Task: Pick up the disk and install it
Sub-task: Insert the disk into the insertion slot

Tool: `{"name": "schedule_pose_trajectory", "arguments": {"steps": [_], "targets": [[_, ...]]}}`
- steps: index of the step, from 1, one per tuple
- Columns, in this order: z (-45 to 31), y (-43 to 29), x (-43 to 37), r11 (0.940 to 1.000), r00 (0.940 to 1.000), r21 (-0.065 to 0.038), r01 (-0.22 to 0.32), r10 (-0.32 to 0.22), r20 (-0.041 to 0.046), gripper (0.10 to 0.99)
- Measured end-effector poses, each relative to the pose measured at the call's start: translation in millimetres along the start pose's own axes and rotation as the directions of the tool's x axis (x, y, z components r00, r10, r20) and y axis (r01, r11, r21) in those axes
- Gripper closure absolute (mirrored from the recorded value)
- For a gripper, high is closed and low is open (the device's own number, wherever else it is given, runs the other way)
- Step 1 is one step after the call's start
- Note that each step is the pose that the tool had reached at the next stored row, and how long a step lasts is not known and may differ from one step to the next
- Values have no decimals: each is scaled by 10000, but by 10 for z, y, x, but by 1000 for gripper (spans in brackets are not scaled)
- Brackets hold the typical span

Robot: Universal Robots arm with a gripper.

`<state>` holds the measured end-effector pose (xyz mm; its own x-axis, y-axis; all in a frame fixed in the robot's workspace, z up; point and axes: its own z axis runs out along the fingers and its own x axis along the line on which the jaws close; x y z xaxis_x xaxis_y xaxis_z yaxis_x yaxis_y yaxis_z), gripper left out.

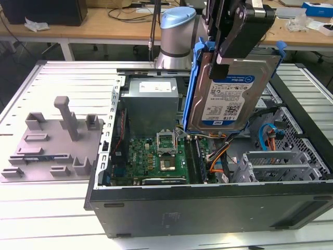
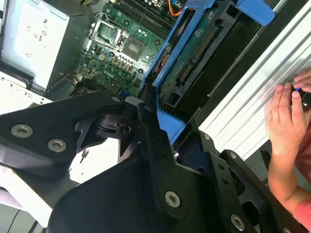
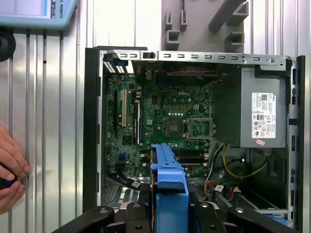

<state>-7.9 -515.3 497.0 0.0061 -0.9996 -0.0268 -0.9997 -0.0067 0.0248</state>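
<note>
Ribbed silver metal worktop carries a big black tower computer case lying on its side, side panel off, interior open upward. Flat grey plastic fixture with upright posts sits on the worktop just beside the case, on the exterior view's left.

Inside the case:
- grey metal power-supply box at the far end
- green motherboard next to it
- perforated silver drive cage on the exterior view's right

Silver hard disk with white-and-blue label in a blue plastic carrier hangs upright in the air over the open interior, label facing the exterior camera and lower edge above the cabling between motherboard and cage.

Black tool is clamped on the disk's upper end, fingers closed against its faces.

A person's hand rests on the worktop beside the case.
</note>
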Motion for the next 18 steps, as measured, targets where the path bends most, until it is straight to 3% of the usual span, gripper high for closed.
{"name": "schedule_pose_trajectory", "arguments": {"steps": [6,8,13,18], "targets": [[1,0,0,10000,10000,1,0,0,4,718],[4,0,9,10000,9999,4,4,-4,118,718],[9,1,47,10000,9996,6,6,-7,271,718],[9,0,50,10000,9996,5,7,-7,270,718]]}}
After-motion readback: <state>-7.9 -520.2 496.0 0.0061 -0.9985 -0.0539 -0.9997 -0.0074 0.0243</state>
